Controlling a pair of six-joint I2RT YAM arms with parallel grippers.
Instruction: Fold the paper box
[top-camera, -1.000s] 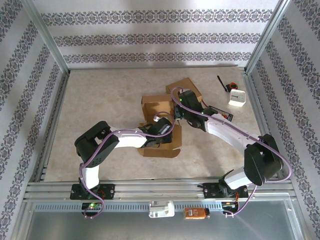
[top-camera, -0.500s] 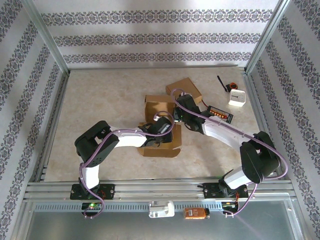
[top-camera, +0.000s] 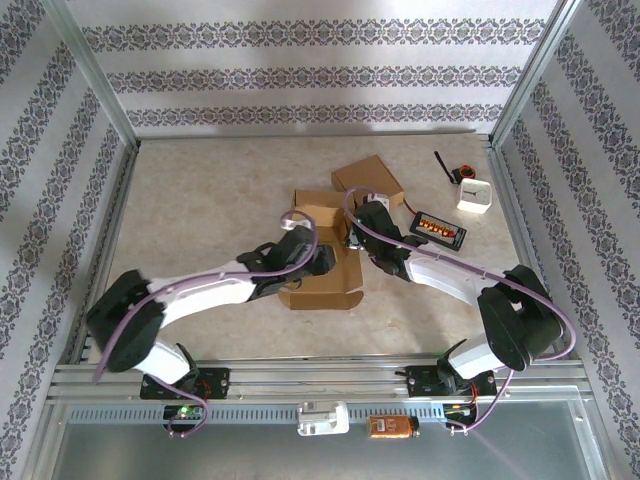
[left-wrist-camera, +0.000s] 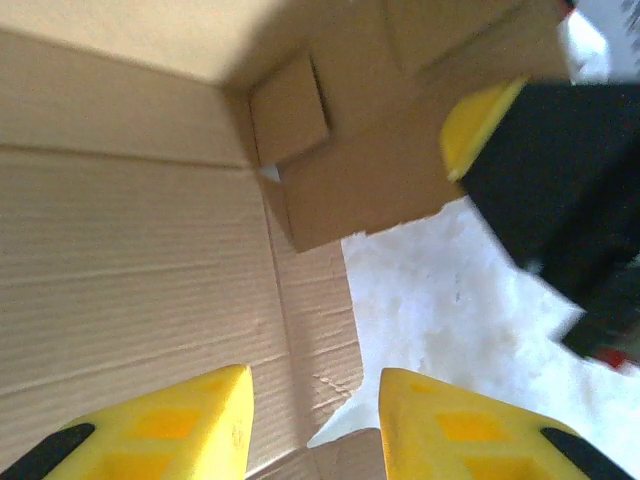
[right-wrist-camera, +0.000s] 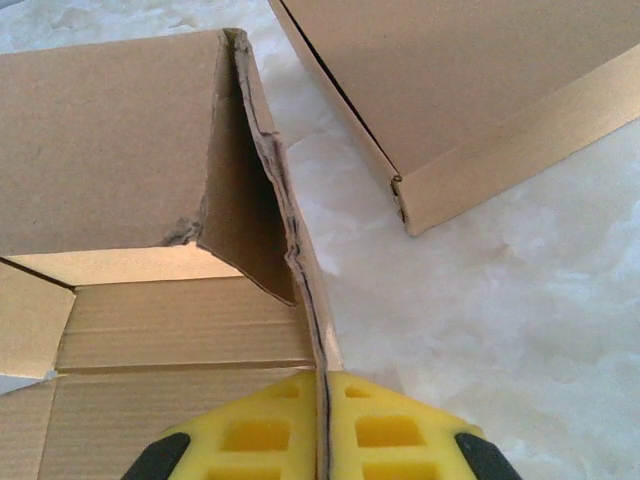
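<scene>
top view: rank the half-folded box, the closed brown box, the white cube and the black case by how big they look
1. half-folded box, though the arms cover part of it
2. closed brown box
3. black case
4. white cube

In the top view, the middle of the paper box is covered by the left arm and the right arm. The contents of the black tray to the right of the box are too small to be told. In the left wrist view, the box is cut off at the left and top, the right gripper beside it is blurred, and a red patch cannot be identified.
</scene>
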